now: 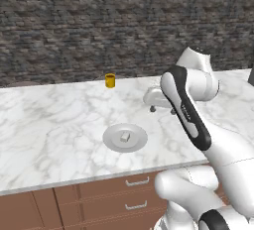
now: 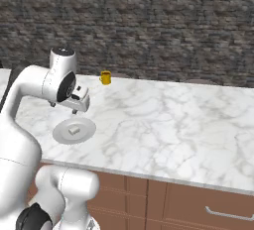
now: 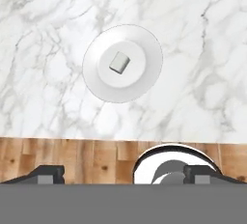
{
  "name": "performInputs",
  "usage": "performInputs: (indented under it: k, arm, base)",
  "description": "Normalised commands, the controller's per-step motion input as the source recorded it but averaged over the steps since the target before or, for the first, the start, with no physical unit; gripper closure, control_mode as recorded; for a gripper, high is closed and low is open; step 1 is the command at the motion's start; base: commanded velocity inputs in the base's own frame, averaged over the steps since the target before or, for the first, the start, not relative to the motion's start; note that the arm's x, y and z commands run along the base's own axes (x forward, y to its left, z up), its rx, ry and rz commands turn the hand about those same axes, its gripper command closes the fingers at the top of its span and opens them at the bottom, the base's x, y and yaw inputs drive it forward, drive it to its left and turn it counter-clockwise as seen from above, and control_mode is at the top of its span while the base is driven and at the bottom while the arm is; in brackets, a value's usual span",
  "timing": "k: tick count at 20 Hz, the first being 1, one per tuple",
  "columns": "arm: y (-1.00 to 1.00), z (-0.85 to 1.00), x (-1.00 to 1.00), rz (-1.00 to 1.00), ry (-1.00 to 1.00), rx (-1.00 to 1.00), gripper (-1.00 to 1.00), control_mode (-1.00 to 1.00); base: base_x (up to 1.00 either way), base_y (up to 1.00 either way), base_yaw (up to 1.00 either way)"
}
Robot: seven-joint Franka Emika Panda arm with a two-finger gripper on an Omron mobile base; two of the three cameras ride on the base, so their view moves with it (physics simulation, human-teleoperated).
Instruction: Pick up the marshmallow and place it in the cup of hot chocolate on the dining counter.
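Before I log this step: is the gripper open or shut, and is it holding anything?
Gripper: open, jaws spread wide, holding nothing. The marshmallow lies on the plate, untouched.

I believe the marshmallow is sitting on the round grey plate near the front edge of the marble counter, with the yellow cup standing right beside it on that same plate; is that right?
Not quite. The marshmallow does lie on the plate near the counter's front edge, but the yellow cup is not on the plate. It stands apart, on the bare marble near the far edge, as the left base view shows.
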Motion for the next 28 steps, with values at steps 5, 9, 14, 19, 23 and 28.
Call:
performInputs:
  k: [5,9,14,19,23,28]
  arm:
    - [0.84,-0.38,-0.11,-0.38,0.03,-0.05,-1.0,-1.0]
    - [0.54,-0.52,-0.03,-0.22,0.02,0.0,-1.0,-1.0]
    - [0.34,-0.41,0.09,-0.13,0.02,0.0,-1.0,-1.0]
    - [0.01,-0.27,0.32,-0.04,0.1,0.0,-1.0,-1.0]
    - [0.0,-0.33,0.51,0.0,0.12,0.0,-1.0,-1.0]
    - [-0.01,-0.21,0.52,0.0,0.08,0.0,-1.0,-1.0]
  base:
    - [0.0,0.0,0.0]
    - [0.0,0.0,0.0]
    - [0.0,0.0,0.0]
    - [0.0,0.0,0.0]
    - [0.0,0.0,0.0]
    - [0.0,0.0,0.0]
